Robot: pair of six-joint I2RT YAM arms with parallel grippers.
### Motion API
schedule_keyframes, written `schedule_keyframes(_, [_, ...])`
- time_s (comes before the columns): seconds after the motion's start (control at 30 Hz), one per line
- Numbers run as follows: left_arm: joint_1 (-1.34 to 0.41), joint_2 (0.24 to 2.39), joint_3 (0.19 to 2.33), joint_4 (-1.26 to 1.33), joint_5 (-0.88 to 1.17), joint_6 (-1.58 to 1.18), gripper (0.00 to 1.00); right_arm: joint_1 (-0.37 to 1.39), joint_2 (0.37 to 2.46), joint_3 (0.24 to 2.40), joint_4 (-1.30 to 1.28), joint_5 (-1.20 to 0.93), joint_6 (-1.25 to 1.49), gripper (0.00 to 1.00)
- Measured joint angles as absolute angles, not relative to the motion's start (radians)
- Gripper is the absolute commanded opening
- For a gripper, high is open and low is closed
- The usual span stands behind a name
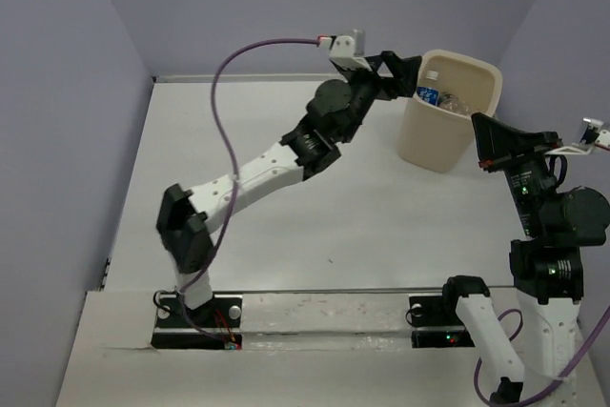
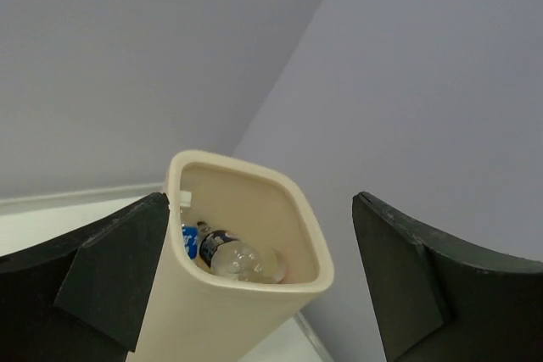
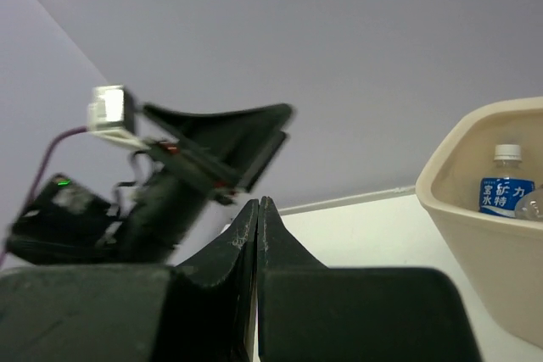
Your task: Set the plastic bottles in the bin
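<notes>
The left hand (image 1: 405, 78) hung at the left side of the rim of the bin (image 1: 434, 140), jaws spread wide and gripping nothing. The plastic bottles (image 2: 242, 258) lay inside the bin. A blue-labelled bottle (image 3: 506, 184) with a white cap stood upright and a clear one leaned by it, with perhaps more hidden lower down. The bin stood at the far right of the tabletop (image 1: 334, 216). The right hand (image 3: 259, 209) was pressed closed and empty, near the bin.

Clear bottles (image 2: 237, 258) inside upright beige bin (image 2: 222, 320)
</notes>
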State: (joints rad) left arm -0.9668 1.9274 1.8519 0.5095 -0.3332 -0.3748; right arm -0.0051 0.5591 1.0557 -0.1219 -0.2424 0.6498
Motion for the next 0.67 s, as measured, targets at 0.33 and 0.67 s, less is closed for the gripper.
schedule_keyframes(0.33, [-0.963, 1.113, 1.139, 0.429, -0.419, -0.394, 0.99, -0.005, 0.474, 0.975, -0.08, -0.315, 0.667, 0.06])
schedule_keyframes(0.67, [-0.962, 0.617, 0.774, 0.062, -0.509, -0.427, 0.99, -0.005, 0.377, 0.749, -0.062, -0.288, 0.652, 0.06])
